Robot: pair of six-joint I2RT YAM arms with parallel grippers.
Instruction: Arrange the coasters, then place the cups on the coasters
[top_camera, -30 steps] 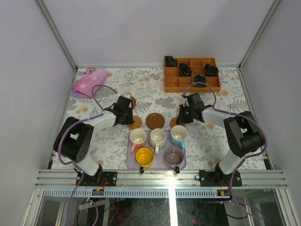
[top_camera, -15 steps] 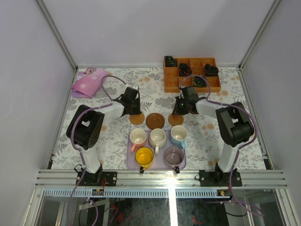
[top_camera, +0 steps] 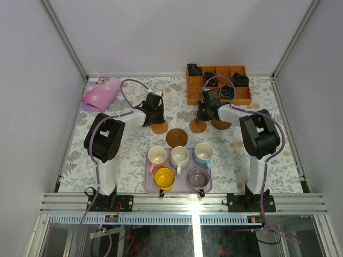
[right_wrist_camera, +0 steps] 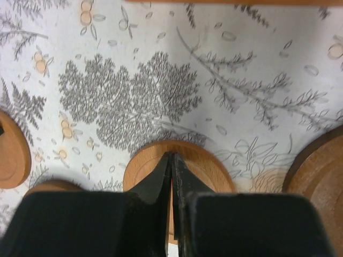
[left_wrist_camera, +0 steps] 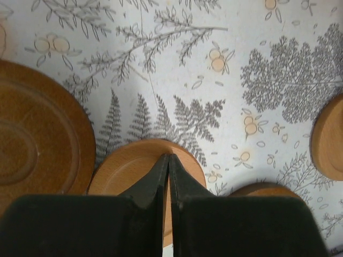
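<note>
My left gripper (top_camera: 157, 122) (left_wrist_camera: 169, 157) is shut, its tips resting on top of a small tan coaster (top_camera: 159, 128) (left_wrist_camera: 134, 168). My right gripper (top_camera: 200, 119) (right_wrist_camera: 172, 155) is shut too, tips down on the other tan coaster (top_camera: 198, 127) (right_wrist_camera: 203, 166). A large dark coaster (top_camera: 176, 137) (left_wrist_camera: 32, 139) lies between them, nearer the tray. Another dark coaster (top_camera: 221, 125) (right_wrist_camera: 319, 182) sits just right of the right gripper. Five cups stand on the lavender tray (top_camera: 150, 187): pink (top_camera: 157, 156), cream (top_camera: 179, 157), blue (top_camera: 204, 152), yellow (top_camera: 164, 178) and purple (top_camera: 199, 177).
An orange compartment box (top_camera: 193, 99) with dark items stands at the back right, close behind the right gripper; its edge (right_wrist_camera: 241, 1) shows in the right wrist view. A pink cloth (top_camera: 100, 93) lies at the back left. Frame posts and walls bound the floral-patterned table.
Both shut grippers have moved away from the tray toward the back of the table, each tan coaster sliding along under its tips. The cups and the middle dark coaster have stayed put.
</note>
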